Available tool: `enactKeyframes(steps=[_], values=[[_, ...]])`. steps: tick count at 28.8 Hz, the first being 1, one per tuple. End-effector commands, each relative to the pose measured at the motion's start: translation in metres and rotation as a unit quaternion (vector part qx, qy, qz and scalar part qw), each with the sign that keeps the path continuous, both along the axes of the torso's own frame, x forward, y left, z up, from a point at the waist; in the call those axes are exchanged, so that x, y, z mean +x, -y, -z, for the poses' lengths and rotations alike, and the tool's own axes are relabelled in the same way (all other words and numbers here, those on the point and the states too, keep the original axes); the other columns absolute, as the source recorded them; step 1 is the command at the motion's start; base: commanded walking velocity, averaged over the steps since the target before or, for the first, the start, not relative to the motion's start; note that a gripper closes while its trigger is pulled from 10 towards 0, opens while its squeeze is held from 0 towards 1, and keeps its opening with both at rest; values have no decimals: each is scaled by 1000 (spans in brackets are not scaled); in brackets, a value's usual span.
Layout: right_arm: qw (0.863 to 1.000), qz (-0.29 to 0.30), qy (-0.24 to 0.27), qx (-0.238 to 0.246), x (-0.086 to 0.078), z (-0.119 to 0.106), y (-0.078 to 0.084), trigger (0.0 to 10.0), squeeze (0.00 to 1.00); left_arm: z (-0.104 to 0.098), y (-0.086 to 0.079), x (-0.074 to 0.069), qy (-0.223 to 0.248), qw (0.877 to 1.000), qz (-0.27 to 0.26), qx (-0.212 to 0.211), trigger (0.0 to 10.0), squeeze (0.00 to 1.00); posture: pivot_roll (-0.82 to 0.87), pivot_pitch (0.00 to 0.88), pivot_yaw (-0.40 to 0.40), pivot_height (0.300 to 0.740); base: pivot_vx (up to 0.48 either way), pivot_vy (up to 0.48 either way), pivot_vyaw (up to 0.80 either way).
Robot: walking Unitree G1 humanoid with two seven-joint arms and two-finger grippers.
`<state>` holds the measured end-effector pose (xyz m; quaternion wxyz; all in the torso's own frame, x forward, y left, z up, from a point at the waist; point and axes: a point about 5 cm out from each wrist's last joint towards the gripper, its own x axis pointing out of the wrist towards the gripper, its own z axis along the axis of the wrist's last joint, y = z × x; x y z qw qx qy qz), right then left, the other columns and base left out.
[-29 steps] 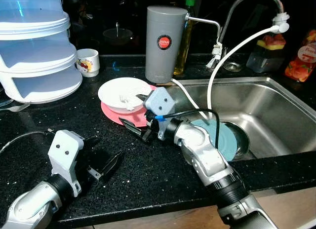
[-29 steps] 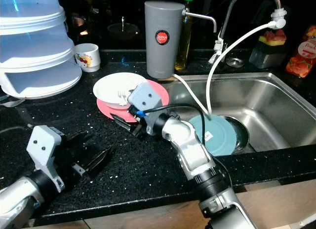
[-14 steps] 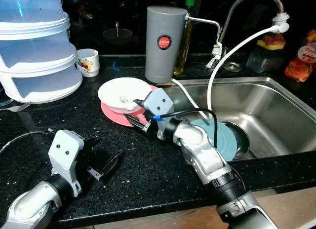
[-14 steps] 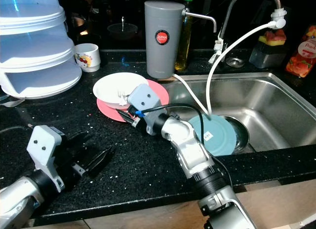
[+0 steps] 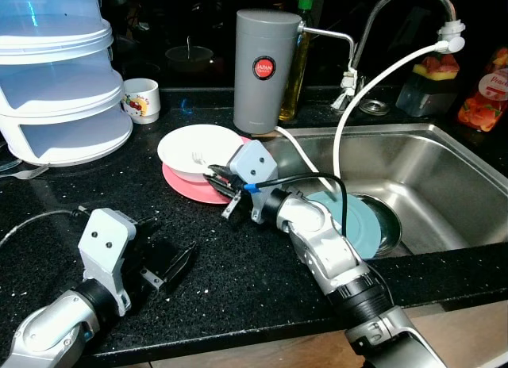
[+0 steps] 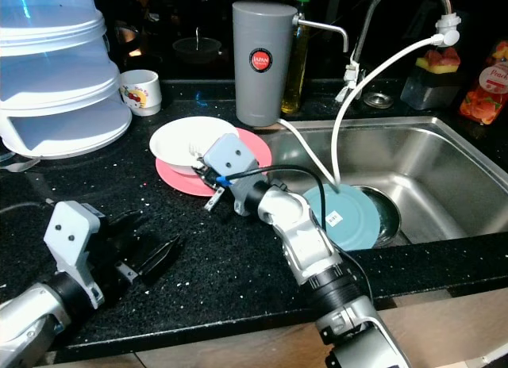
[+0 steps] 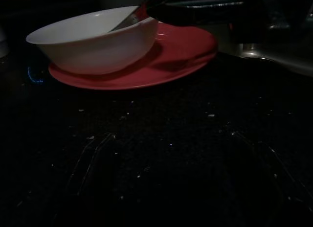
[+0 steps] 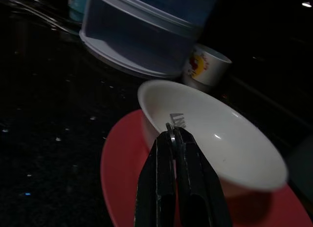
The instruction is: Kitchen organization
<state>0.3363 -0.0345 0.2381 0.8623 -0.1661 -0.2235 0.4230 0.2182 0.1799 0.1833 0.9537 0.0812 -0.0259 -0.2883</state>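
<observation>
A: Report the scene, largest item first.

B: Black desk [image 5: 262,273], steel sink [image 5: 444,170] at its right end with a teal plate [image 5: 361,225] over the drain. Stacked white containers [image 5: 55,74] stand at the desk's far left corner, and a grey canister [image 5: 262,67] at the far edge beside the sink. A red plate [image 5: 190,185] lies mid-desk just left of the sink, with a white bowl [image 5: 194,150] seated on it. A fork [image 8: 177,120] lies inside the bowl.

A: Jaw status?

B: Right gripper [image 8: 172,135]: jaws together, clamped on the fork's handle at the bowl's sink-side rim. Left gripper [image 5: 171,265]: jaws apart, resting low near the desk's front edge, holding nothing.

A: Which relation governs the next move?

B: The fork's long axis runs from the right jaws down into the bowl, tines toward the desk's left end. The handle end lies at the jaws and the tines lie beyond them, inside the bowl. Judgement: extraction calls for a pull along that axis, up and back toward the sink, clearing the rim. The right arm is already on the fork; the left stands well apart from the bowl
</observation>
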Motion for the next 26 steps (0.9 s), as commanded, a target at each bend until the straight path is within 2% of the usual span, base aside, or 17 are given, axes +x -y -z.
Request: enactKeyframes(steps=[1,5,8,15,17,19,20,21,22,23,24,26], values=[[1000,1,-8,-2,2,3,0,1608,0,16,1,-1,-45,999,6,9,10000,0,30,53,-39,740,0,0,0],[1000,3,-6,-1,3,2,1,1451,0,16,1,0,-45,999,6,9,10000,0,28,50,-40,740,0,0,0],[1000,3,-8,15,4,-2,2,980,0,16,1,0,-43,999,6,9,10000,0,28,50,-40,740,0,0,0],[1000,2,-11,22,4,-3,2,980,0,16,1,0,-43,999,6,9,10000,0,28,50,-40,740,0,0,0],[993,-17,-49,108,5,-17,5,667,0,15,2,0,-41,999,6,9,10000,0,29,51,-43,740,0,0,0],[973,-46,-90,209,5,-35,12,431,0,14,4,1,-38,999,9,7,10000,0,28,51,-43,740,0,0,0],[966,-54,-99,231,6,-39,14,431,0,14,4,1,-37,999,11,6,10000,0,28,51,-43,740,0,0,0],[966,-54,-99,231,6,-39,14,431,0,14,4,1,-37,999,11,6,10000,0,28,51,-43,740,0,0,0],[955,-66,-112,267,7,-47,19,588,0,13,5,2,-36,999,13,6,10000,0,26,50,-42,740,0,0,0],[938,-79,-125,315,9,-56,29,627,0,12,7,3,-33,999,17,5,10000,0,25,49,-43,740,0,0,0],[938,-79,-125,315,9,-56,29,627,0,12,7,3,-33,999,17,5,10000,0,25,49,-43,740,0,0,0],[919,-85,-137,361,11,-65,41,824,0,10,9,5,-28,999,21,5,10000,0,26,48,-44,740,0,0,0]])
